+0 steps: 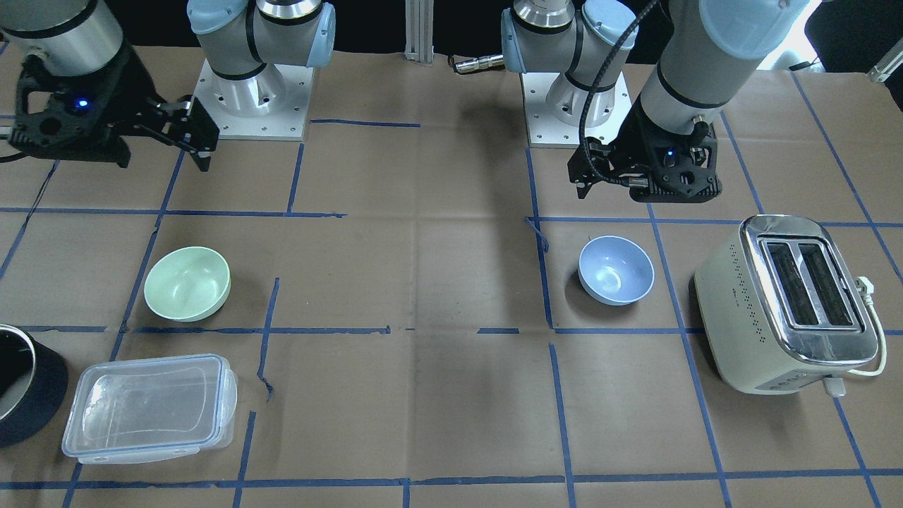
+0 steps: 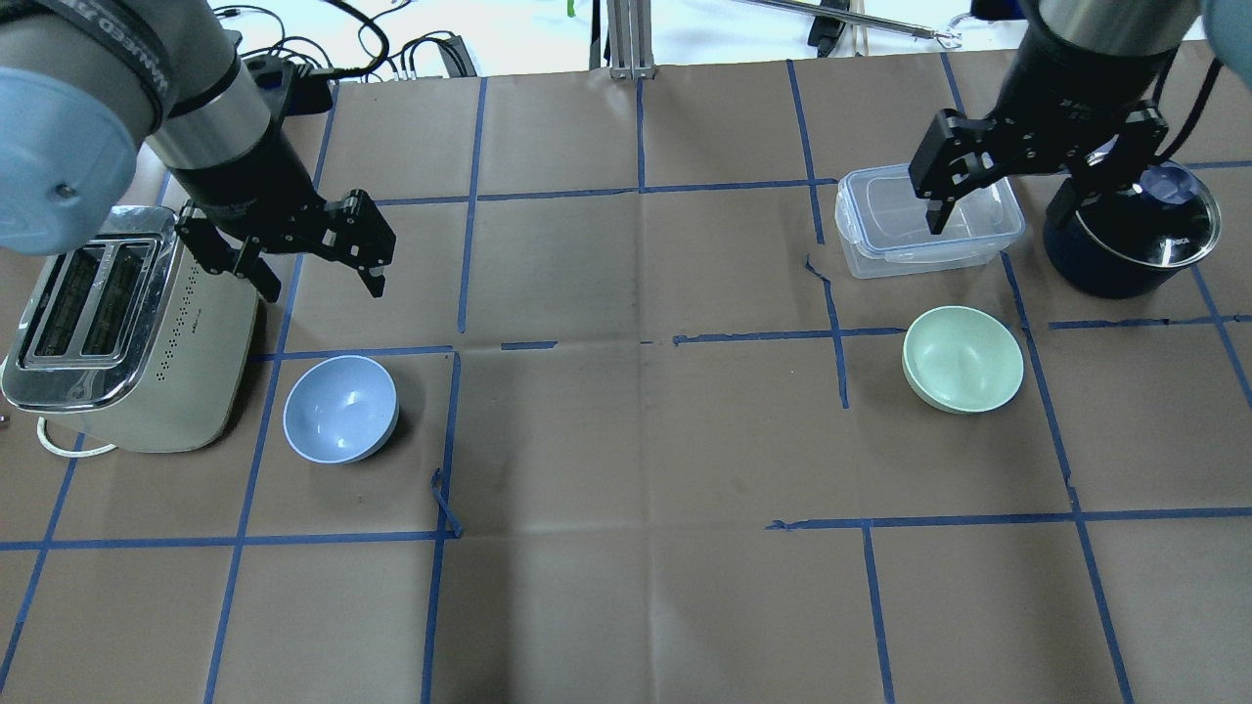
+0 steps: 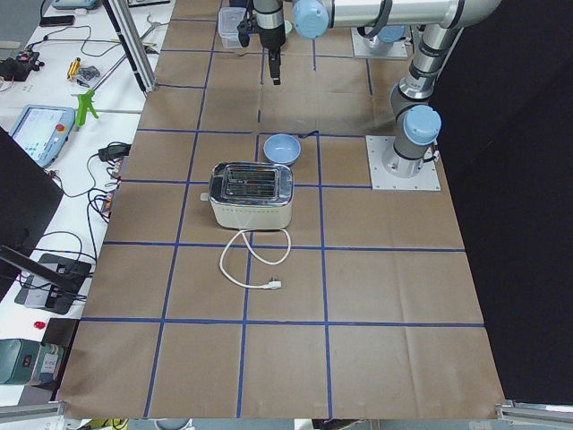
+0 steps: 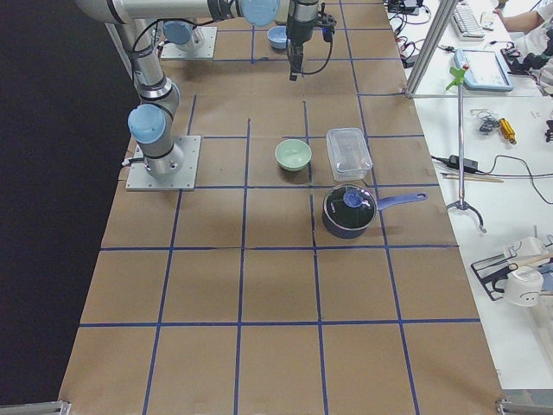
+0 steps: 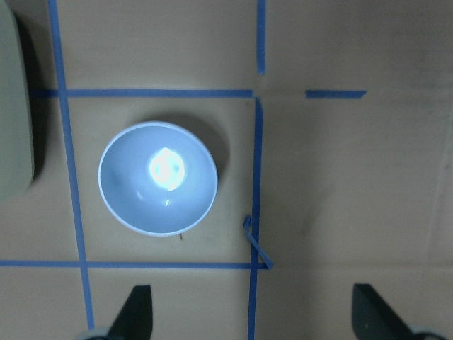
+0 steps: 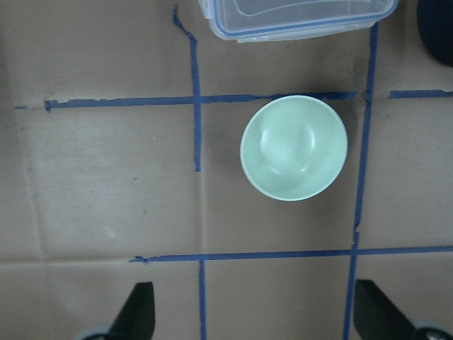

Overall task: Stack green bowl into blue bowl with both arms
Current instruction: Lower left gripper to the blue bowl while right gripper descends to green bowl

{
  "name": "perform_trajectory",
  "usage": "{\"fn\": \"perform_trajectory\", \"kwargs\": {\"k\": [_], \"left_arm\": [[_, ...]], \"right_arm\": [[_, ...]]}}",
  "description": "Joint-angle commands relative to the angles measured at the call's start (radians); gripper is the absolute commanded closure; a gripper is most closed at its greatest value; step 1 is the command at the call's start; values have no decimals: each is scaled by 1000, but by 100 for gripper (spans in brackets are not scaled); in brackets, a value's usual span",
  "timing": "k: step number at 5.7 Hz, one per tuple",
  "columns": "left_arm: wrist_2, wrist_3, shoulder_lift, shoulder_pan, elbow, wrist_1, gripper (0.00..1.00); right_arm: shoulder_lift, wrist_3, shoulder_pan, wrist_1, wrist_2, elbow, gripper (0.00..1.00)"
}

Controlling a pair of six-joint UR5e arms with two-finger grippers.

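Observation:
The green bowl (image 1: 188,283) stands upright and empty on the table's right half, as the overhead view (image 2: 962,359) and the right wrist view (image 6: 294,148) show. The blue bowl (image 1: 616,269) stands upright and empty on the left half, seen in the overhead view (image 2: 340,409) and the left wrist view (image 5: 157,177). My left gripper (image 2: 318,279) hangs open and empty above the table, just beyond the blue bowl. My right gripper (image 2: 1012,200) hangs open and empty high above the table, near the green bowl.
A cream toaster (image 2: 117,332) stands right beside the blue bowl on its outer side, its cord trailing behind. A clear lidded container (image 2: 924,220) and a dark navy pot (image 2: 1130,235) stand just beyond the green bowl. Brown paper with blue tape lines covers the table (image 2: 636,440).

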Motion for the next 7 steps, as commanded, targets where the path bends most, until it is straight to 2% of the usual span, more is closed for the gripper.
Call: {"fn": "perform_trajectory", "kwargs": {"k": [1, 2, 3, 4, 5, 6, 7], "left_arm": [[4, 4, -97, 45, -216, 285, 2], [-5, -2, -210, 34, -237, 401, 3], [-9, -7, -258, 8, -250, 428, 8], [-5, -8, -264, 9, -300, 487, 8], [-2, -8, -274, 12, -305, 495, 23], [3, -19, -280, 24, -287, 494, 83], [3, -31, -279, 25, -283, 489, 99]], "right_arm": [[1, -293, -267, -5, 13, 60, 0], [10, -337, -345, -95, 15, 133, 0], [5, -322, -341, -241, 6, 246, 0], [17, -261, -329, -405, 7, 355, 0], [48, -245, -292, -524, 4, 417, 0], [100, -189, -270, -568, 6, 440, 0], [172, -178, -243, -638, 7, 448, 0]]}}
